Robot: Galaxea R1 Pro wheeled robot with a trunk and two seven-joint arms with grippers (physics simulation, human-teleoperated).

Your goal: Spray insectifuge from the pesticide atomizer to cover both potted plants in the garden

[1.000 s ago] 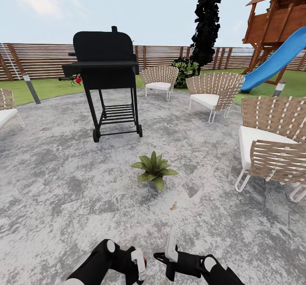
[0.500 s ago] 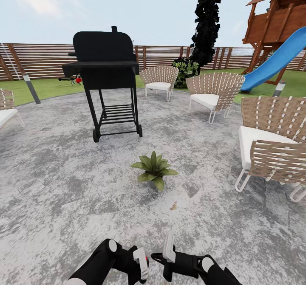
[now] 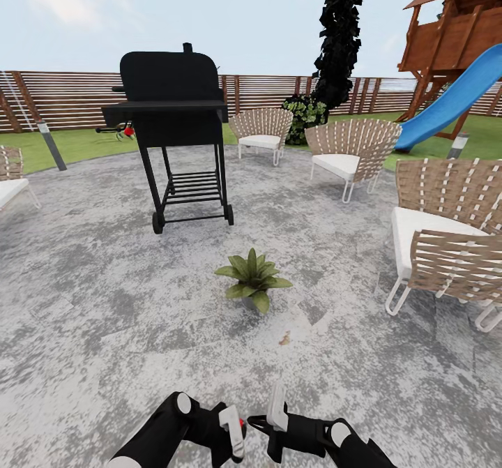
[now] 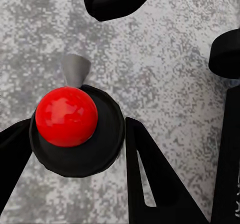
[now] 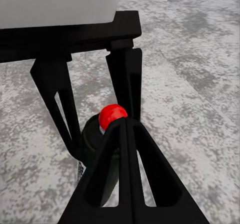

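Well, the black grill (image 3: 173, 116) stands far off on the left of the round grey patio (image 3: 84, 300), and it poses little risk while the robot keeps to this spot.

Low in the head view, the left tool (image 3: 232, 432) is clenched on the pesticide atomizer (image 4: 75, 134). The left wrist view shows a dark bottle with a red knob on top, held between the two black fingers (image 4: 147, 179). Its small grey nozzle (image 4: 75, 69) points out over the paving. The grip looks to be on the round body, so the bottle could twist or slide if the arm swings fast, and the nozzle would then aim off.

One potted plant (image 3: 252, 278) sits ahead on the paving, well apart from both tools. Sprayed from here, the mist would likely fall short or wet only the near leaves, leaving the plant partly covered. A second plant is also part of the task, so stopping after this one would leave the job half done.

The right tool (image 3: 276, 406) hangs just beside the left one. Its fingers are closed tip to tip on nothing, as the right wrist view shows. With the two so close, a careless lift could knock the bottle.

On the right, the woven chairs (image 3: 446, 238) crowd the patio edge, and a wide turn of the base could clip them.
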